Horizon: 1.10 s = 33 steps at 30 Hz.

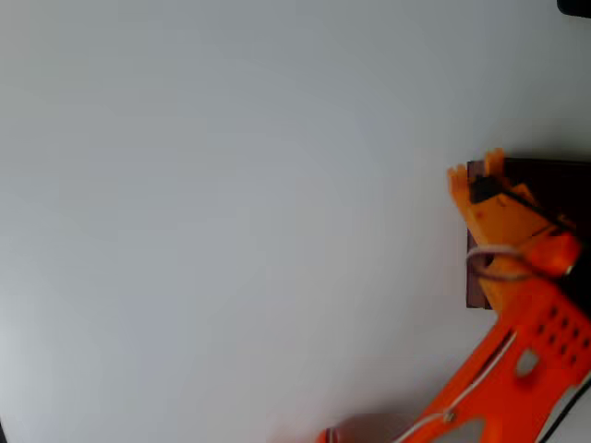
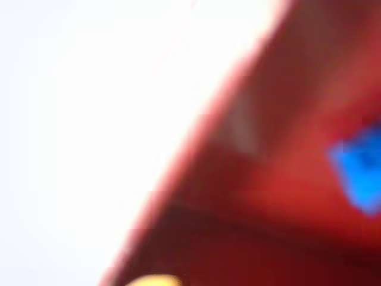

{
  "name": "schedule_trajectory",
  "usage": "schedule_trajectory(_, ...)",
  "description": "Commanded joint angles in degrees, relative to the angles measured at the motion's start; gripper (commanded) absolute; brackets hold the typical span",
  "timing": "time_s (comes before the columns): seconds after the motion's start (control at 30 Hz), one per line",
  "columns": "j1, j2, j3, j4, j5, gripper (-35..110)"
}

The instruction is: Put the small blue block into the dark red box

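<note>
The dark red box [image 1: 476, 288] sits at the right edge of the overhead view, its dark inside partly covered by my orange arm. My gripper [image 1: 476, 169] hovers over the box's upper left corner, closed, with a strip of maroon wall showing beside its two orange fingertips [image 1: 456, 178]. The wrist view is very blurred. In it the small blue block [image 2: 361, 174] shows at the right edge against the box's red wall [image 2: 262, 179]. I cannot tell whether the block rests on the floor of the box.
A plain white table [image 1: 231, 221] spreads to the left of the box. A small dark object [image 1: 574, 5] sits at the top right corner. My arm [image 1: 517, 360] enters from the bottom right.
</note>
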<state>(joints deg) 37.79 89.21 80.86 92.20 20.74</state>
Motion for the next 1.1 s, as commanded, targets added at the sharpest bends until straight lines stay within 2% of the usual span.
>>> schedule_trajectory(0.0,-3.52,19.60,9.84,1.23,-0.18,0)
schedule_trajectory(0.13,-12.30,38.85,24.52,-1.05,-2.20,0)
schedule_trajectory(0.27,-27.25,58.10,38.94,-4.66,-7.21,0)
schedule_trajectory(0.43,-45.44,81.21,54.84,-8.44,-7.56,0)
schedule_trajectory(0.67,-64.69,102.13,72.69,-11.34,-12.57,0)
schedule_trajectory(1.07,-75.41,105.12,88.77,-13.45,-20.04,0)
